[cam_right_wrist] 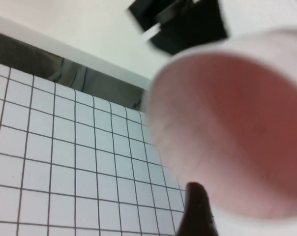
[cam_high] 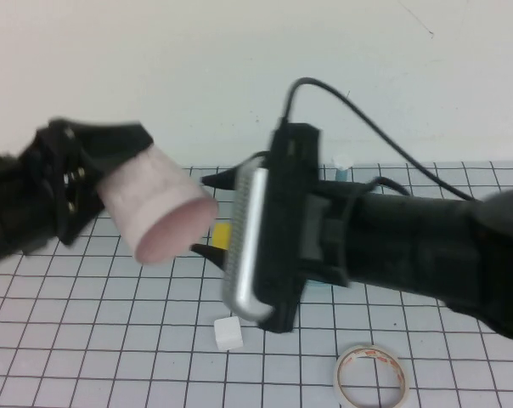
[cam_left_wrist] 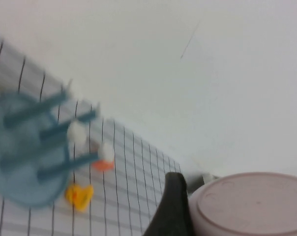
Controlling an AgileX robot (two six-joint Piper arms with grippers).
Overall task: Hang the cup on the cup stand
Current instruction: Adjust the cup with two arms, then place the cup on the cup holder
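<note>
Bright, even light with faint shadows; the cup [cam_right_wrist: 232, 132] and cup stand [cam_left_wrist: 30, 152] are blurred.

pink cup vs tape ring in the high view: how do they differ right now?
The cup is off the table, held by the left tool, tipped with its mouth toward the right tool; the tape ring lies flat on the table, untouched. The cup is a tall pink tapered shell; the ring is low and whitish. Both have round openings.
</note>
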